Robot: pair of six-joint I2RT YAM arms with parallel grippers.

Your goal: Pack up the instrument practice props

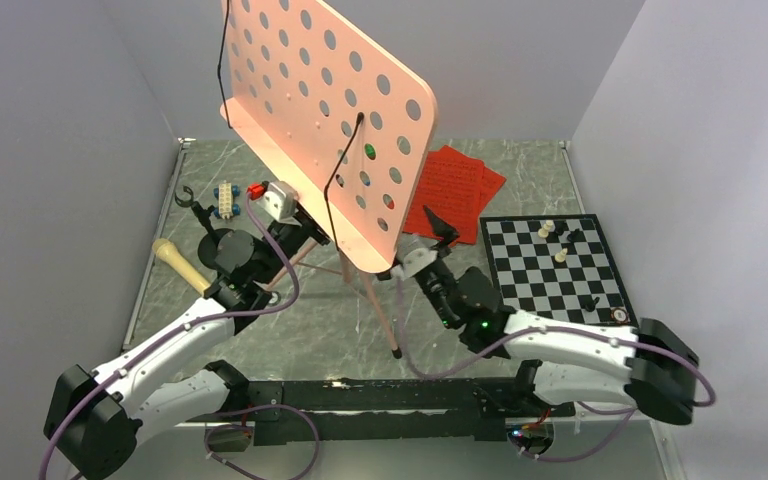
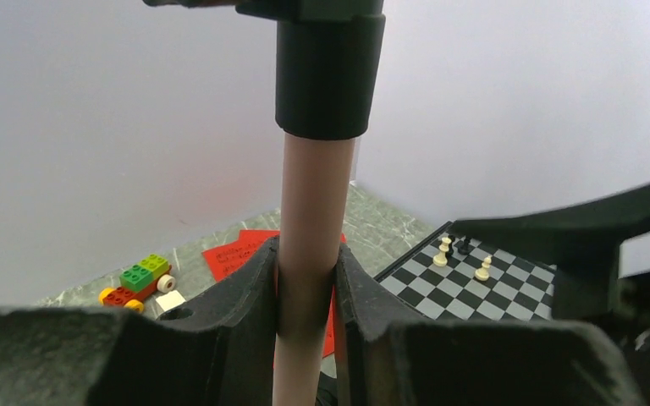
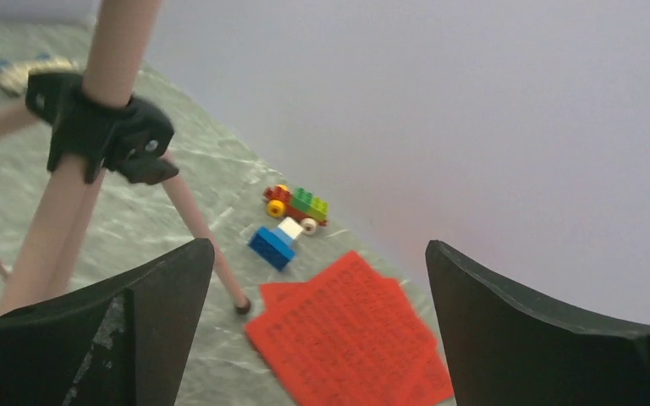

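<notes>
Clearly your biggest job is the music stand (image 1: 330, 120), upright mid-table on its tripod. It looks stiff but top-heavy under that wide desk, and its smooth pole (image 2: 313, 211) could slide. Your left gripper (image 2: 307, 288) pinches that pole just below the black collar. Your right gripper (image 3: 317, 338) hangs spread wide and empty; the leg hub (image 3: 106, 131) ahead looks a good second hold. Red pages (image 1: 455, 185) lie flat behind, just beside the chessboard (image 1: 555, 270). They are thin and floppy, so take an edge. The microphone (image 1: 182, 265) lies far left: grip the handle, not the foam.

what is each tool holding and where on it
Left tool grips the pink music stand by its pole, just below the black collar. Right tool stands open, holding nothing.
</notes>
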